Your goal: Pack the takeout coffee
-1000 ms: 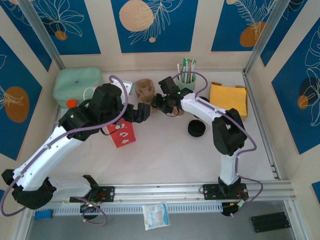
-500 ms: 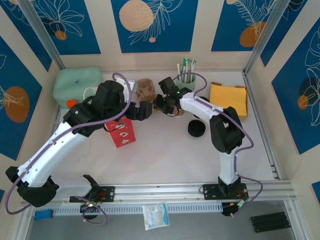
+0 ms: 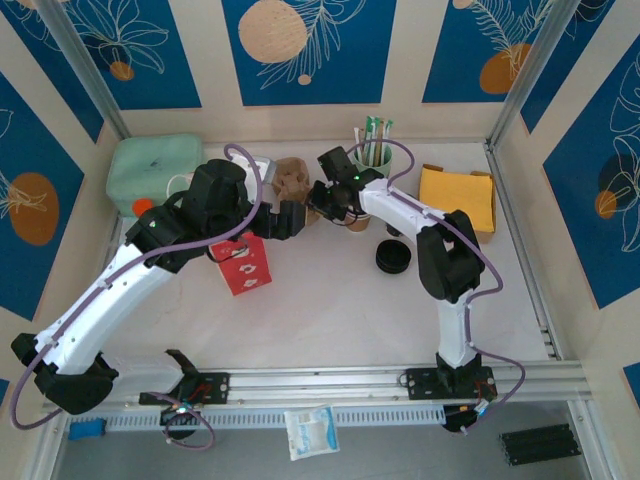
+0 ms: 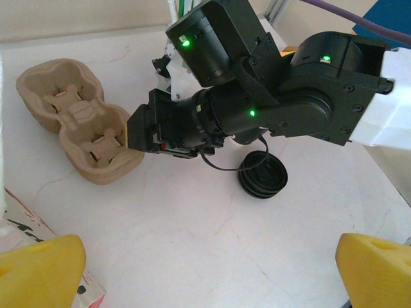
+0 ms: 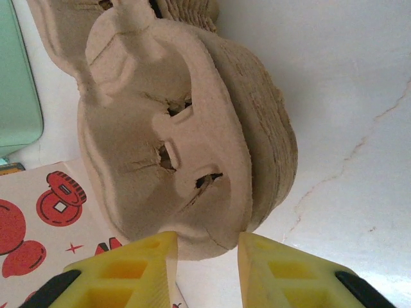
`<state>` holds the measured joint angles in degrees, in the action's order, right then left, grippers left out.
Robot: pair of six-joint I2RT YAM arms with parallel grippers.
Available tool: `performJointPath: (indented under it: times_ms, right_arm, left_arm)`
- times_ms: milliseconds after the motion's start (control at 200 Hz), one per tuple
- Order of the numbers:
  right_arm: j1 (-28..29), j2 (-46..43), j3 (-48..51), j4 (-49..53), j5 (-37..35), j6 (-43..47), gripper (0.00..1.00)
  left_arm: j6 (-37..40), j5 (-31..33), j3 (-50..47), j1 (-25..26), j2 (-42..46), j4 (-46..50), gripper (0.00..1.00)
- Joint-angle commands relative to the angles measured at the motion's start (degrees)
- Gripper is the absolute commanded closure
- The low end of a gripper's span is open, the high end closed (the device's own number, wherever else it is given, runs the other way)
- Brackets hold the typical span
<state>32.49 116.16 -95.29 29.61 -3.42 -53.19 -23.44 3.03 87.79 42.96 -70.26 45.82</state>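
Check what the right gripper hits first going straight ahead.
The stack of pulp cup carriers: the right gripper points straight at it, with the stack's top rim right at the jaw tips. Whether they touch is unclear.

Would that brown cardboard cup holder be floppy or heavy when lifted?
Likely light and stiff: the cup carrier looks like thin moulded pulp. Its rim shows nested layers, so several may lift together. The right gripper straddles just the rim, which might bend.
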Motion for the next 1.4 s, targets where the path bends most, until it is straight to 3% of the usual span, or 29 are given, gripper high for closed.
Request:
performJointPath:
  times_ms: [0, 565, 1395]
  right_arm:
    - [-0.49, 1.69, -1.83, 1.37, 1.48, 0.06, 0.69]
    - [-0.68, -3.02, 4.14, -1.82, 2.12, -1.06, 0.68]
    - [-1.55, 1.77, -2.10, -0.29, 3.42, -0.14, 0.68]
  left_arm:
    - [1.03, -0.90, -0.07, -0.84, 0.21, -1.35, 0.01]
    - [0.71, -1.88, -0.07, -1.17, -0.47, -2.05, 0.00]
    - [0.41, -1.97, 0.01, -1.26, -1.27, -2.14, 0.01]
